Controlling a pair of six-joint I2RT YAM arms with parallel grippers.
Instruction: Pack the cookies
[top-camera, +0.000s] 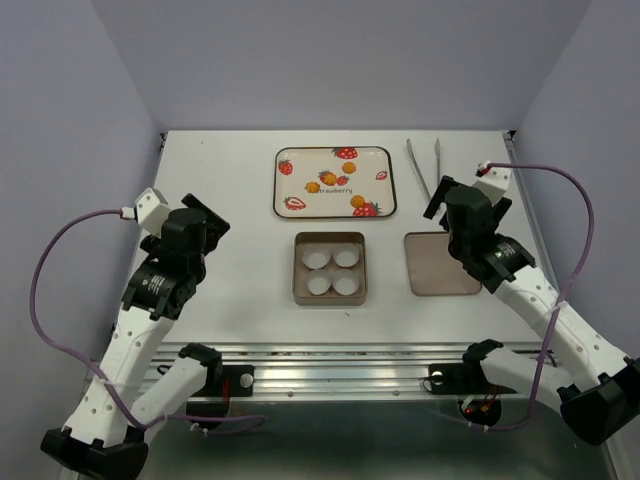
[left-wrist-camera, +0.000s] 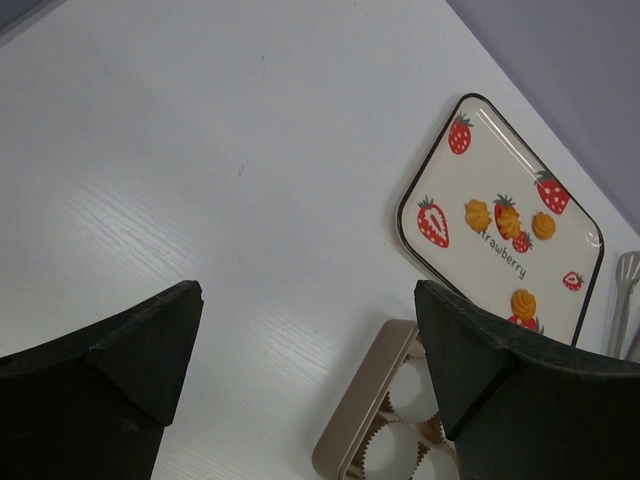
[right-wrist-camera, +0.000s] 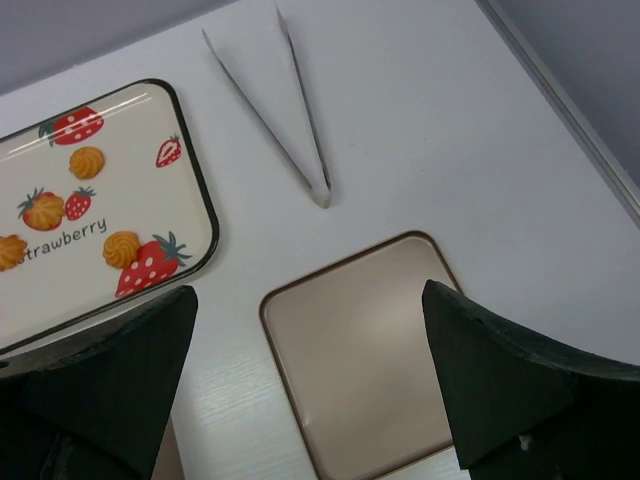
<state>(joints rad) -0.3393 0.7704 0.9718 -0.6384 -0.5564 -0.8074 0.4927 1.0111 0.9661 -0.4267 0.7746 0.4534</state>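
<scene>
White bench (top-camera: 230, 200) between pale walls carries everything. The left end effector (left-wrist-camera: 308, 300) is released, its jaws wide apart and empty, and it hangs over bare bench to the left of the tin (top-camera: 330, 298). The right end effector (right-wrist-camera: 308, 295) is also released and empty, above the lid (top-camera: 440, 265), with the tweezers (top-camera: 420, 170) just beyond it.

All four cookies (top-camera: 328, 179) lie on the strawberry tray (top-camera: 310, 165), behind the tin; none is in a paper cup (top-camera: 318, 260) yet.

I think the danger is in the size. The fingers are broad and the cookies small, so a direct grip may crush one or push it along the smooth tray. Two cookies lie close together, and one may be knocked. The thin tweezers lie flat and may slip away. A light cup may tip when a cookie is dropped.
</scene>
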